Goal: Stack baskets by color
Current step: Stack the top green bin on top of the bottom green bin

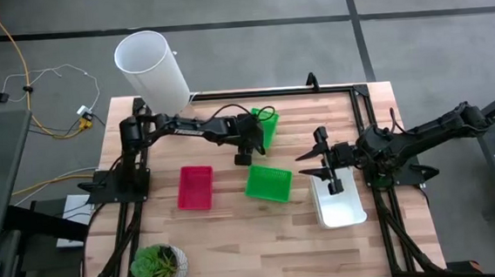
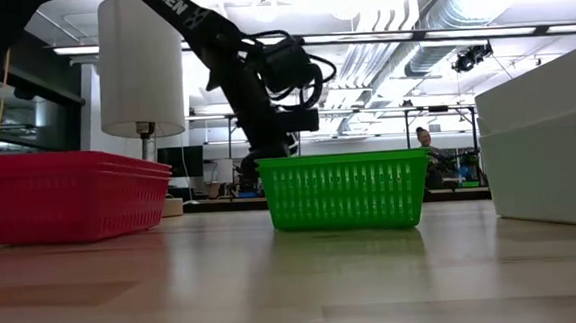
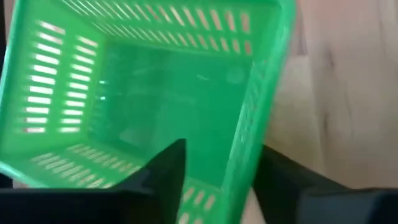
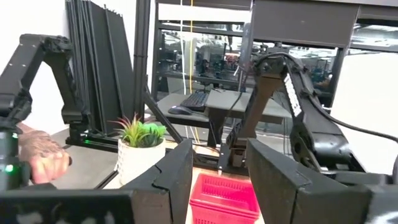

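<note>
Left tool (image 1: 252, 147): at the back middle of the worktop (image 1: 228, 236), on the near rim of a green basket (image 1: 267, 124). In the left wrist view one finger (image 3: 163, 174) is inside this basket and the other outside, with the wall between them; whether they press it I cannot tell.
Second green basket (image 1: 269, 182): flat on the worktop near the middle, apart from the first one.
Red basket (image 1: 195, 187): flat on the worktop, left of the second green basket; the low view shows several rims nested there.
White basket (image 1: 339, 204): on the right side of the worktop, under the right tool.
Right tool (image 1: 331, 178): hangs over the back end of the white basket, fingers parted, nothing between them.
Other things: a tall white cylinder (image 1: 152, 68) at the back left corner, a potted plant (image 1: 159, 266) at the front left.
Beyond the worktop: a person's hand (image 4: 41, 155) in the right wrist view.
</note>
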Robot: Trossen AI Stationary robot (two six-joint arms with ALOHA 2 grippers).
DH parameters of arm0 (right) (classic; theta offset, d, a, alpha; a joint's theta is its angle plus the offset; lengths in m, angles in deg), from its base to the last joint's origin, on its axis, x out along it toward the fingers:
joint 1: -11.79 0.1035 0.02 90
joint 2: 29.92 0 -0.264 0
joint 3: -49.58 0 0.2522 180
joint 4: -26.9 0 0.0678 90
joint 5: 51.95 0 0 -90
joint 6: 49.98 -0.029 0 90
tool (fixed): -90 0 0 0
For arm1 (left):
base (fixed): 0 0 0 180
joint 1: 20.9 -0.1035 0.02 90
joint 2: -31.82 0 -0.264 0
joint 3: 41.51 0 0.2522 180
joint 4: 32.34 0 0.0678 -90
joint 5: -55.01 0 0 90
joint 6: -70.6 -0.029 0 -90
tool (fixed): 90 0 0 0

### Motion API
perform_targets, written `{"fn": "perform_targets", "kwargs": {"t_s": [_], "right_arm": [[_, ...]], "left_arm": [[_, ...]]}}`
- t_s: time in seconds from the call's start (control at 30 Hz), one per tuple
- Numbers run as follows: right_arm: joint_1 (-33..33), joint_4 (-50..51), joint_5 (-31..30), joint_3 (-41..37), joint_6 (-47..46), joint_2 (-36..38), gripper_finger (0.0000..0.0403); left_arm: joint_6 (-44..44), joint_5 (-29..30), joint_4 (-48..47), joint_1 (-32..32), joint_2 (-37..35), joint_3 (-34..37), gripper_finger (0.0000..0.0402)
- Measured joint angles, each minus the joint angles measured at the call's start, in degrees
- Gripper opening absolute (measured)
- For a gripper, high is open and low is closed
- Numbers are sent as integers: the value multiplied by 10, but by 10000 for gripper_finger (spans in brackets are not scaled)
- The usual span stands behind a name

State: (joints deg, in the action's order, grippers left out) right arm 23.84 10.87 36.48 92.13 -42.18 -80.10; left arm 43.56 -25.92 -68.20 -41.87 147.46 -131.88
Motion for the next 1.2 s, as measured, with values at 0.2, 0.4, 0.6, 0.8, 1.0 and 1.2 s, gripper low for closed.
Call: {"fn": "perform_targets", "kwargs": {"t_s": [0.2,0.4,0.6,0.8,1.0,1.2], "right_arm": [[0,2,-2,0,0,0,138],[0,4,-2,0,-2,0,138],[0,4,-2,0,-2,0,138],[0,-2,-2,0,0,0,138],[0,-10,-2,0,2,0,138],[0,-9,-2,0,2,0,138]], "left_arm": [[2,1,-18,9,-42,0,14],[14,4,-56,23,-103,0,4],[3,28,-92,62,-169,0,2],[-80,38,-194,153,-210,0,1],[-231,63,-244,277,-210,0,0],[-321,117,-190,344,-197,0,0]]}}
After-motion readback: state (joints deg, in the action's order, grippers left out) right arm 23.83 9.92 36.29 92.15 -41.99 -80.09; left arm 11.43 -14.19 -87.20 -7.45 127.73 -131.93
